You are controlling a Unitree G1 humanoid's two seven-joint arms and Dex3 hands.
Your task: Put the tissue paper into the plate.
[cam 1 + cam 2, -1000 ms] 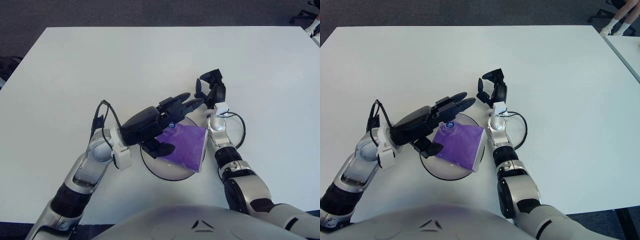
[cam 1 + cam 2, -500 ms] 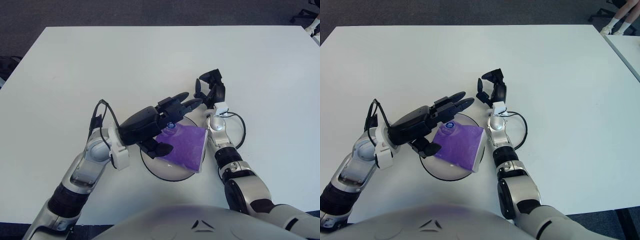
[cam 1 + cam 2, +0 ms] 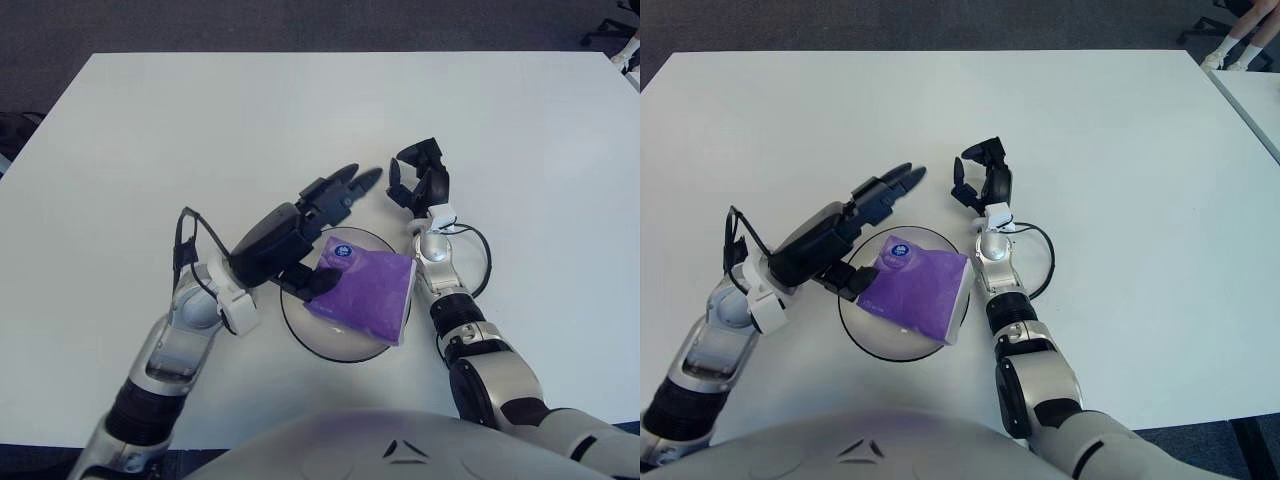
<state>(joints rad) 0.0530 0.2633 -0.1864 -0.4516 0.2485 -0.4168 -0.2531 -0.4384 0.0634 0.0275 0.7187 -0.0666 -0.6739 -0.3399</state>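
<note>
White and matte, the table (image 3: 200, 130) fills the left eye view, with dark carpet past its far edge. Near the robot sits a round, shallow plate (image 3: 300, 325) of glossy grey, and in it lies the tissue paper (image 3: 362, 287), a flat rectangular purple pack with a soft plastic sheen, a small round blue label near its far left corner and a white edge on its right side, which juts slightly over the plate's right rim. The left hand (image 3: 295, 228) shows above the plate's far left rim, its dark fingers stretched out and spread toward the far side, holding nothing; its thumb (image 3: 312, 284) sits just at the pack's left edge, though whether it touches is hard to judge from here. The right hand (image 3: 420, 182) shows just beyond the plate's right side, fingers loosely curled and empty, with a black cable (image 3: 478, 250) looping beside its silver wrist. From the right eye view the same layout holds: the pack (image 3: 915, 289) lies inside the plate (image 3: 862, 332), the left hand (image 3: 845, 228) hangs over the rim to the pack's left with extended fingers, and the right hand (image 3: 982, 180) stands apart from the pack, past its far right corner.
</note>
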